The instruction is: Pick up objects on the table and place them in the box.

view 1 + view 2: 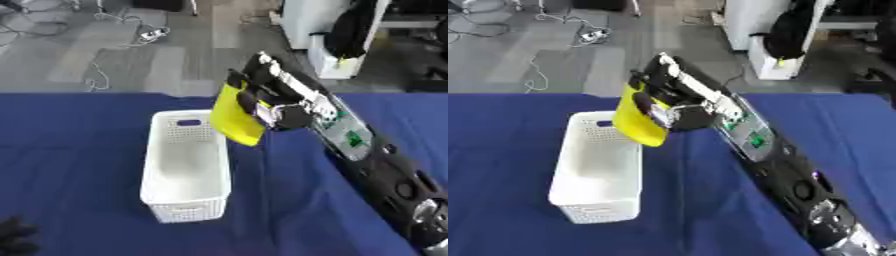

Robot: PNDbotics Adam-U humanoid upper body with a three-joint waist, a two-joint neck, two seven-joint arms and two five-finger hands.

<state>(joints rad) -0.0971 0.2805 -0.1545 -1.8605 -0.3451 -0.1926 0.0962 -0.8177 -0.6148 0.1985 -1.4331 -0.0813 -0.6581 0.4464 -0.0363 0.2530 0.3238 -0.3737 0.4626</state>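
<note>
I am holding a round, cup-like yellow object (234,117) in my right hand (271,102), with the fingers curled around its upper part, so the object is hanging down from the hand. My right arm is reaching across the table (79,150) from the lower right side. The hand is raised above the blue table, and the yellow object is hanging at the hand's left side and a little below it.

Just under the lower edge of the yellow object, to the left of my hand, the white box (185,170) is standing on the table. It is a basket with small holes in its walls and a handle slot at each short end. Inside I am seeing only its white bottom. The yellow object is over the box's right rim near the far end; whether it is touching the rim, I cannot tell.

My left hand (16,237) is showing only as a dark shape at the lower left corner, far from the box, and I cannot tell how its fingers are standing.
</note>
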